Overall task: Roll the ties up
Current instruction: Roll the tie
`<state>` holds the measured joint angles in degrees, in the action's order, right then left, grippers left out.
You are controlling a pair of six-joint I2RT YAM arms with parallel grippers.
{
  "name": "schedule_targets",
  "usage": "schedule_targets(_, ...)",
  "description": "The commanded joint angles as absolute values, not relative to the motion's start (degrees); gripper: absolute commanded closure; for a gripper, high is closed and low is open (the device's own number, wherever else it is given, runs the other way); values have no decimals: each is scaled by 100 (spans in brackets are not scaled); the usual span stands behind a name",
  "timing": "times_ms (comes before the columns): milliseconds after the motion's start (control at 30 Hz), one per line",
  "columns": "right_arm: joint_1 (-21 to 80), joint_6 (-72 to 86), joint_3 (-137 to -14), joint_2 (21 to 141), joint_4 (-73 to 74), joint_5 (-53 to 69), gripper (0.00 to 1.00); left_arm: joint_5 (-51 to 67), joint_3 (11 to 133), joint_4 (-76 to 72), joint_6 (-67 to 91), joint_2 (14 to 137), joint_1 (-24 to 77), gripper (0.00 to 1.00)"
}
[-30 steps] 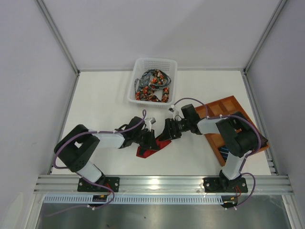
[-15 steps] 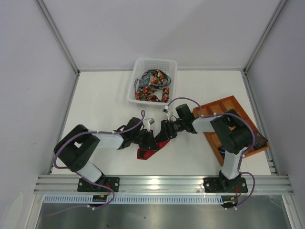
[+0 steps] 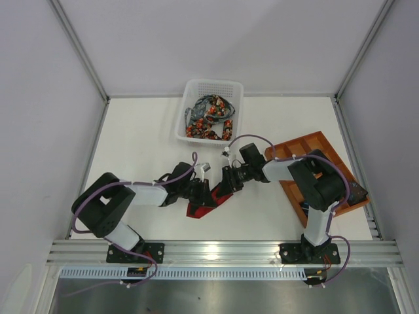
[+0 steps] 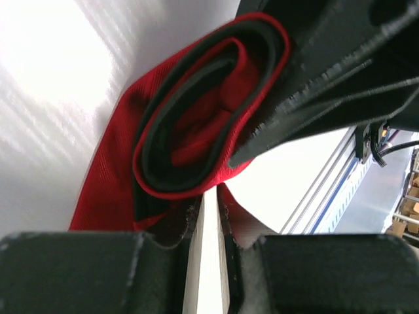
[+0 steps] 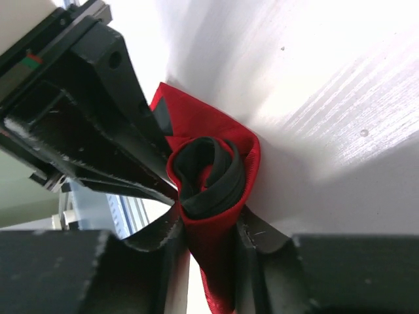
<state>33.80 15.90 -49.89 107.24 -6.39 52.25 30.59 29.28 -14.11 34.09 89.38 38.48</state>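
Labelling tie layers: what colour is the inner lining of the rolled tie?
Black, inside the deep red tie; clearest in the left wrist view.

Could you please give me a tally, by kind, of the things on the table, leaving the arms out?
plain red tie: 1
white basket: 1
orange-brown tray: 1
patterned ties in the basket: too tangled to count
Total counted: 3
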Motion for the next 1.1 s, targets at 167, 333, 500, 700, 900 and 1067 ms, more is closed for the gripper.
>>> schedule_targets(167,3770,1661,-5642,10231,824,3897,90,2664,2821,-784,3366,7727,3806,76)
schedule_targets(333,4393,1818,-6440,10248,2351,2062,89,2356,2900,-396,3427,7383,3779,73)
schedule_targets(500,5017,2223,-7162,10598,3417,574,88,2356,2717,-605,3603,7558,3771,75)
schedule_targets(700,5572,2645,-7664,10837,4095,-369,86,2057,2426,-809,3849,7480,3727,76)
schedule_targets(900,5835,2900,-7901,10889,4341,-633,74,1811,2443,-528,3753,7217,3595,77)
schedule_targets(1067,5959,2988,-8138,11065,4421,-650,64,1775,2399,-553,3788,7128,3551,77)
